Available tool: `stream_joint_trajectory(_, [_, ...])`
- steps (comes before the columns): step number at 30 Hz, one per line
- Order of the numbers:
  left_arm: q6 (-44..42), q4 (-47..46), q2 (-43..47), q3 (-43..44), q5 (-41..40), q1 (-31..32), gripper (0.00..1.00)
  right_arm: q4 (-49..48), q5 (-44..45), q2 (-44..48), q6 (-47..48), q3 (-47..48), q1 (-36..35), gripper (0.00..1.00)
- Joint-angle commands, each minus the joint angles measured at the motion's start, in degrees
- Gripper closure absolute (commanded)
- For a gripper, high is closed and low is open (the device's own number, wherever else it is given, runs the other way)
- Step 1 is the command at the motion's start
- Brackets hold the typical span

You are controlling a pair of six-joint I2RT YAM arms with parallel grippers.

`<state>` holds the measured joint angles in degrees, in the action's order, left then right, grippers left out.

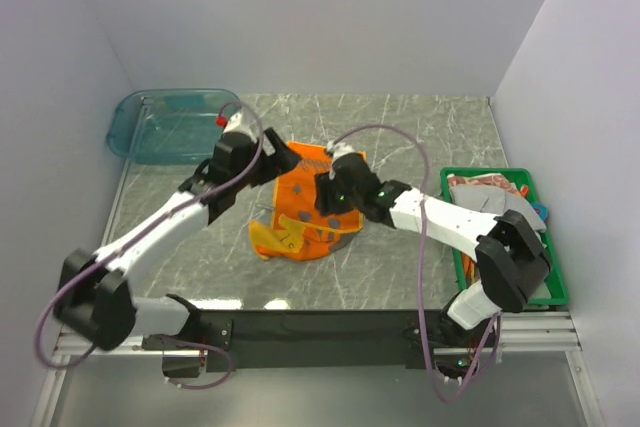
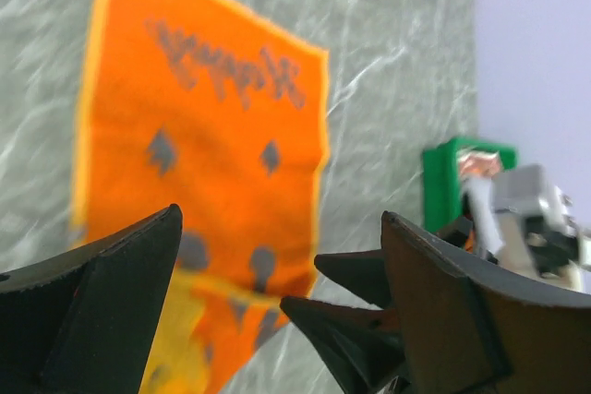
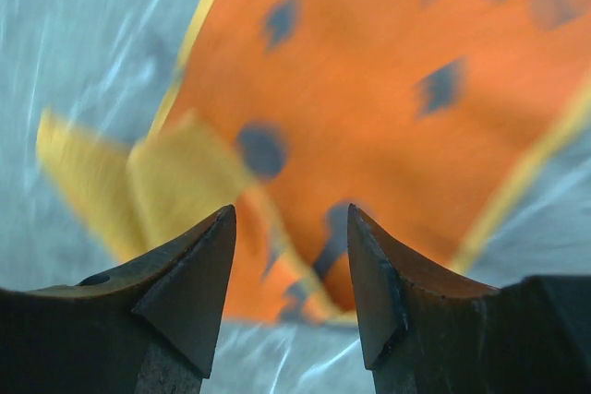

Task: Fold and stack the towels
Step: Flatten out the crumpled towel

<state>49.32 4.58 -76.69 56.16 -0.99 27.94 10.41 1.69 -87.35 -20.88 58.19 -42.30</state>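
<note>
The orange towel (image 1: pixel 300 197) lies in the middle of the table (image 1: pixel 420 127); it is mostly flat, but its near corner is folded over and shows a yellow side. The left gripper (image 2: pixel 282 219) is over the towel's far edge, jaws wide apart with nothing in them; the right gripper (image 3: pixel 291 214) is just above the towel, jaws apart too, holding nothing. More towels (image 1: pixel 480 187) sit in the green crate (image 1: pixel 490 170) on the right; a blue-green tub (image 1: pixel 125 132) is at the far left.
</note>
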Motion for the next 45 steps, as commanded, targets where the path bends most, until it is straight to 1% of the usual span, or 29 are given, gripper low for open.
stream_joint_trajectory(1, [-2.56, 9.46, 8.96, -7.10, -6.82, 0.88, 0.05, 0.14, -1.52, 1.05, -0.38, -1.16, -4.88, 0.39])
stream_joint_trajectory(3, [-2.04, 12.11, 13.82, -12.20, -9.28, 0.80, 0.04, 0.22, -0.30, -0.80, -0.91, 0.25, -8.04, 0.37])
stream_joint_trajectory(4, [-1.77, 14.38, 18.80, -13.87, -10.42, 0.80, 0.04, 0.57, 0.41, -1.67, -0.91, 1.99, -8.93, 0.35])
stream_joint_trajectory(5, [-1.68, 15.54, 21.20, -16.93, -11.30, 0.71, 0.04, 0.92, 1.63, -3.51, -0.48, 2.97, -9.63, 0.34])
stream_joint_trajectory(7, [-1.42, 17.73, 26.90, -19.24, -13.77, 0.71, 0.02, 1.88, 2.52, -5.63, 0.57, 5.95, -11.65, 0.32])
stream_joint_trajectory(10, [-0.98, 22.04, 32.01, -22.05, -14.82, 0.53, 0.01, 3.55, 4.37, -10.89, 1.81, 9.99, -13.50, 0.32])
stream_joint_trajectory(15, [-0.10, 24.60, 35.99, -23.47, -15.53, 0.44, 0.03, 4.79, 7.00, -15.56, 2.51, 15.09, -15.17, 0.36])
stream_joint_trajectory(18, [-0.45, 24.77, 36.78, -22.85, -14.56, 0.45, 0.03, 6.19, 9.81, -18.55, 2.69, 17.12, -15.88, 0.42])
stream_joint_trajectory(21, [-1.24, 26.18, 36.78, -21.27, -14.65, 0.53, 0.03, 7.07, 12.80, -19.96, 2.43, 18.62, -15.97, 0.63])
stream_joint_trajectory(22, [-1.42, 26.70, 37.30, -20.83, -14.74, 0.53, 0.03, 6.21, 12.90, -19.62, 2.43, 17.93, -16.14, 0.75])
stream_joint_trajectory(23, [-1.68, 26.80, 37.66, -20.83, -14.91, 0.45, 0.04, 5.76, 12.90, -19.18, 2.34, 17.31, -16.14, 0.80])
stream_joint_trajectory(24, [-1.68, 26.80, 38.18, -20.74, -15.09, 0.53, 0.04, 5.32, 12.90, -18.82, 2.25, 16.09, -16.23, 0.91])
stream_joint_trajectory(26, [-1.68, 26.62, 39.24, -21.00, -15.35, 0.53, 0.04, 5.58, 13.42, -17.33, 1.64, 15.02, -16.23, 1.00])
stream_joint_trajectory(29, [-1.60, 26.45, 39.25, -21.01, -14.74, 0.53, 0.04, 6.28, 14.39, -12.33, -0.03, 11.69, -17.11, 1.00])
stream_joint_trajectory(30, [-1.68, 26.45, 39.07, -20.92, -14.39, 0.45, 0.04, 6.20, 14.56, -10.49, -0.64, 8.98, -17.37, 1.00])
stream_joint_trajectory(31, [-1.68, 26.53, 38.55, -20.83, -14.30, 0.53, 0.04, 6.54, 14.74, -6.64, -2.56, 7.48, -17.72, 1.00])
stream_joint_trajectory(33, [-1.86, 26.18, 38.10, -20.74, -13.51, 0.44, 0.04, 7.16, 15.01, -2.93, -5.12, 2.83, -18.08, 1.00])
stream_joint_trajectory(35, [-1.86, 25.48, 37.49, -20.83, -13.16, 0.53, 0.04, 7.78, 14.92, 2.78, -9.42, -0.87, -18.69, 1.00])
stream_joint_trajectory(36, [-1.69, 25.31, 37.40, -20.92, -13.07, 0.45, 0.04, 7.87, 14.40, 4.63, -11.00, -5.07, -18.95, 1.00])
stream_joint_trajectory(38, [-1.77, 24.78, 36.61, -20.92, -12.19, 0.53, 0.04, 8.04, 13.95, 10.08, -14.70, -9.39, -19.92, 1.00])
stream_joint_trajectory(39, [-1.77, 24.34, 36.43, -20.92, -11.84, 0.53, 0.04, 8.30, 13.08, 11.84, -15.84, -13.24, -20.36, 0.97])
stream_joint_trajectory(40, [-1.86, 23.90, 35.47, -20.74, -11.14, 0.53, 0.04, 8.48, 12.64, 15.33, -17.94, -15.11, -20.97, 0.95])
stream_joint_trajectory(42, [-2.04, 23.37, 34.50, -20.74, -10.35, 0.53, 0.04, 9.27, 11.50, 18.60, -19.36, -19.32, -23.08, 0.88])
stream_joint_trajectory(43, [-2.12, 22.59, 33.28, -20.65, -9.47, 0.62, 0.04, 10.93, 11.05, 21.49, -20.94, -20.30, -23.87, 0.87])
stream_joint_trajectory(45, [-2.30, 21.62, 32.22, -20.74, -8.85, 0.53, 0.04, 13.65, 10.70, 23.88, -22.61, -22.76, -26.93, 0.84])
